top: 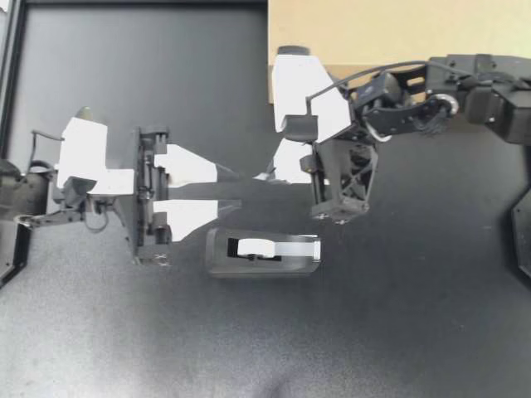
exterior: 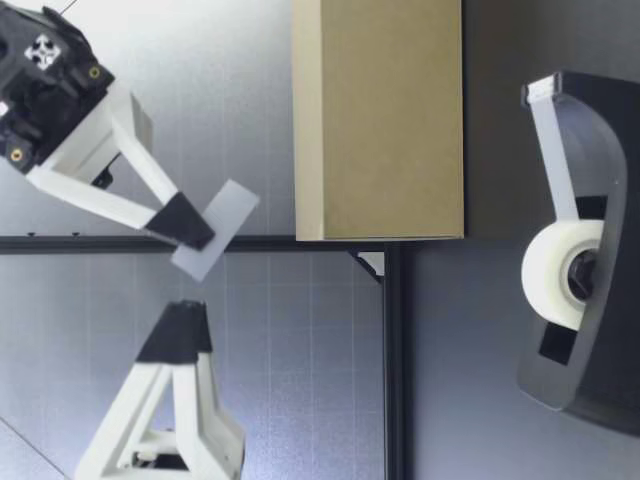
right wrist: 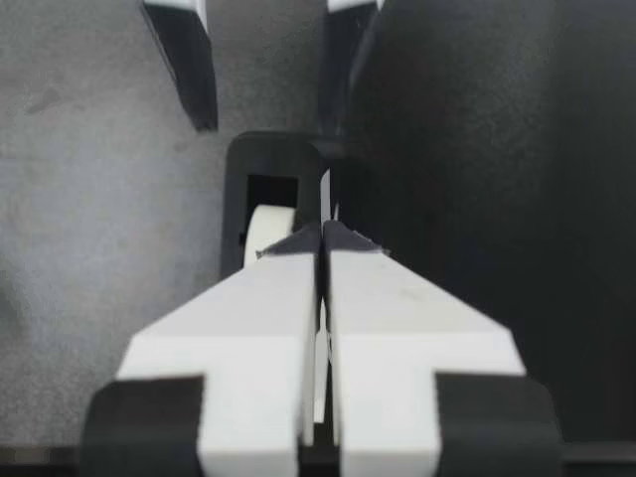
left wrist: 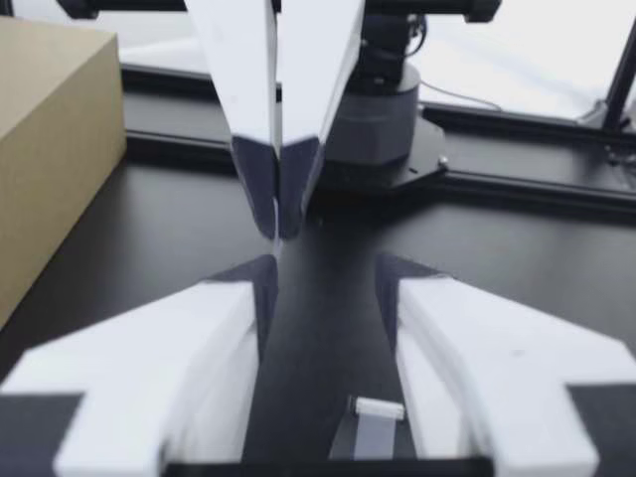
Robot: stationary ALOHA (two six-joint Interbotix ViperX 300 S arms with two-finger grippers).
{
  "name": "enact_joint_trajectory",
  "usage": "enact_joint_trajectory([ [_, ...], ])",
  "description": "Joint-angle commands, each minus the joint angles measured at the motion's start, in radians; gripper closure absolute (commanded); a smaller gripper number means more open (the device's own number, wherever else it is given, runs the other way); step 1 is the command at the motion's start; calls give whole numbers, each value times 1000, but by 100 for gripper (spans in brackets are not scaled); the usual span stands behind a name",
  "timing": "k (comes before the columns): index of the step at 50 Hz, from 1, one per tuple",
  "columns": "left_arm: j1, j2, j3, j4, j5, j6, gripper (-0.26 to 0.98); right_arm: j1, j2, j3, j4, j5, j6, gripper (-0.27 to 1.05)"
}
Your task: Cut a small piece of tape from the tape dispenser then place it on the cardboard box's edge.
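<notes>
My left gripper (top: 241, 189) reaches in from the left, open, its fingertips just short of the tip of my right gripper (top: 267, 176). The right gripper comes down from the box side and is shut on a small piece of tape (exterior: 220, 228), which sticks out past its dark pads (exterior: 185, 222) above the table. The left gripper (exterior: 182, 318) sits just beside the strip, apart from it. The black tape dispenser (top: 264, 251) with its white roll (exterior: 560, 270) lies on the table under both grippers. The cardboard box (top: 398, 33) stands at the back.
The black table (top: 124, 348) spreads out in front of the dispenser. The right arm's dark wrist (top: 344, 178) hangs between the box and the dispenser. In the left wrist view the box (left wrist: 50, 149) stands beside my open fingers (left wrist: 209, 328).
</notes>
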Motion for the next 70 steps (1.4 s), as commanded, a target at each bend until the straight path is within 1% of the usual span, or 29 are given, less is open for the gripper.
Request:
enact_joint_trajectory([
  [1,0,0,-29,0,-11,2,35,11,-5,-41,-2,2,-2,86],
  [21,0,6,-35,-3,-17,3,36,20,20,-83,-3,34,-2,86],
  [28,0,6,-31,-5,-18,3,36,23,23,-84,-2,41,-2,86],
  [38,5,12,-29,-26,-18,9,36,25,23,-84,-2,48,0,86],
  [65,5,29,-41,-26,-18,9,37,25,25,-83,-3,49,0,86],
  [70,5,29,-43,-26,-18,11,40,25,25,-83,-2,49,0,86],
])
